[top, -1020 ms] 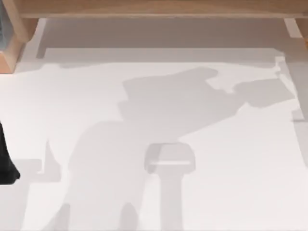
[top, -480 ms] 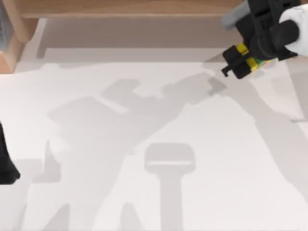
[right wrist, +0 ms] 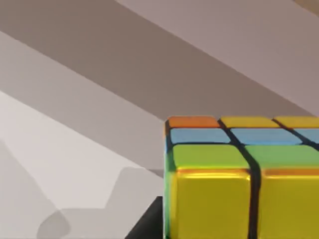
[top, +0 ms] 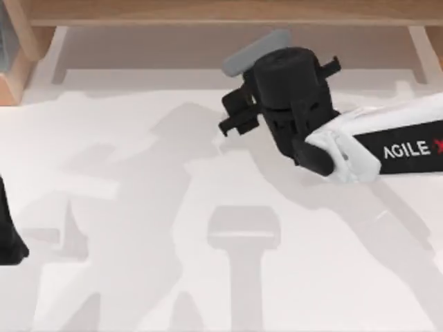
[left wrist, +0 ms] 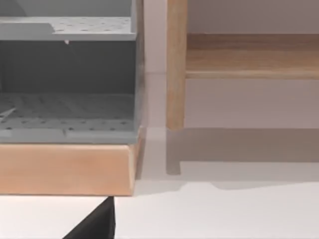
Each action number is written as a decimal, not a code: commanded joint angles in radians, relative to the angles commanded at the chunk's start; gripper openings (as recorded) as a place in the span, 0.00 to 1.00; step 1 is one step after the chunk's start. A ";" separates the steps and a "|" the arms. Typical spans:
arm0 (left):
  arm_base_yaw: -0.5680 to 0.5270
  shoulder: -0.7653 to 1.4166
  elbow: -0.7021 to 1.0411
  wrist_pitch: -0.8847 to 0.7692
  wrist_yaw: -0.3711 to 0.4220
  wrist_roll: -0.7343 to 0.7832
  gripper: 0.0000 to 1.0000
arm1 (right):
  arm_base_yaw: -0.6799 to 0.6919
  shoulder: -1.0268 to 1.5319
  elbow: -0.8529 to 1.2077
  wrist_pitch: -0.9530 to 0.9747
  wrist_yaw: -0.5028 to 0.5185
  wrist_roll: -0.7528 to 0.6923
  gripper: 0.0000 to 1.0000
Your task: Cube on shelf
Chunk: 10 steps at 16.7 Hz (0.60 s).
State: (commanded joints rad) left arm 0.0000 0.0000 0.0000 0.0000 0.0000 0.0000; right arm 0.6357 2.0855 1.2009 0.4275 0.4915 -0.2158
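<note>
Left arm (top: pixel 8 235) parked at the table's (top: pixel 124 277) left edge. Right gripper (top: pixel 235 117) sits far of centre, just near the shelf (top: pixel 208 10), fingers clamped on the puzzle cube (right wrist: pixel 239 184), held above the table.

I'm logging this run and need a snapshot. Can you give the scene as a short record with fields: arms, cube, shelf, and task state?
right arm: over the table's far middle, reaching in from the right, its right gripper just in front of the shelf
cube: close up in the right wrist view, yellow, green, blue and orange squares, at the gripper
shelf: long wooden board along the far edge
left arm: parked at the left edge
task state: cube not yet on the shelf
</note>
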 joint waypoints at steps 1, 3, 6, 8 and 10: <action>0.000 0.000 0.000 0.000 0.000 0.000 1.00 | 0.022 0.018 -0.014 0.097 0.023 0.008 0.00; 0.000 0.000 0.000 0.000 0.000 0.000 1.00 | 0.052 0.054 -0.029 0.282 0.066 0.022 0.00; 0.000 0.000 0.000 0.000 0.000 0.000 1.00 | 0.068 0.101 -0.031 0.531 0.126 0.041 0.00; 0.000 0.000 0.000 0.000 0.000 0.000 1.00 | 0.065 0.127 -0.024 0.667 0.159 0.050 0.00; 0.000 0.000 0.000 0.000 0.000 0.000 1.00 | 0.057 0.148 -0.013 0.773 0.186 0.058 0.00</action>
State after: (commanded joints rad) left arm 0.0000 0.0000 0.0000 0.0000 0.0000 0.0000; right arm 0.6926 2.2336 1.1876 1.2007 0.6772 -0.1578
